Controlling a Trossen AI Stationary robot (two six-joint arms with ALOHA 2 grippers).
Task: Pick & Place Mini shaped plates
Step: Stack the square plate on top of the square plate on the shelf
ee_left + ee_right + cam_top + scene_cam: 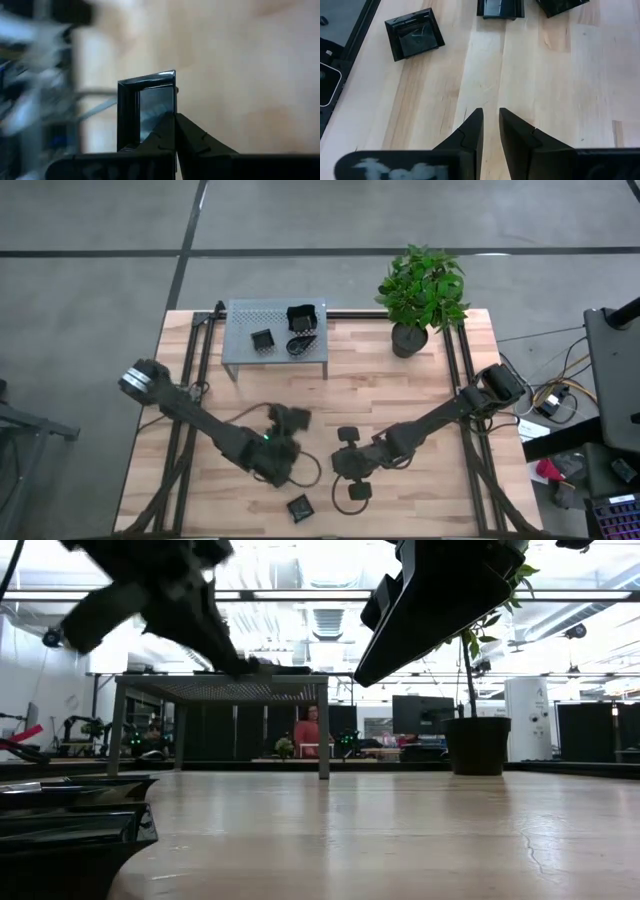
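Left wrist view: our left gripper [175, 116] has its fingers clenched on a square mini plate's [146, 107] rim, lifted off the surface, well short of the metal rack [240, 315]. Thin edge grip; it could slip mid-carry. Right gripper [490, 125] idles, fingers slightly parted, holding nothing.

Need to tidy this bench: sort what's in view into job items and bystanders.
Job:
- square plate in the shut left gripper
- square plate at the near table edge
- three plates on the rack
- rack
- right gripper, empty, above the table

Lying about:
- potted plant
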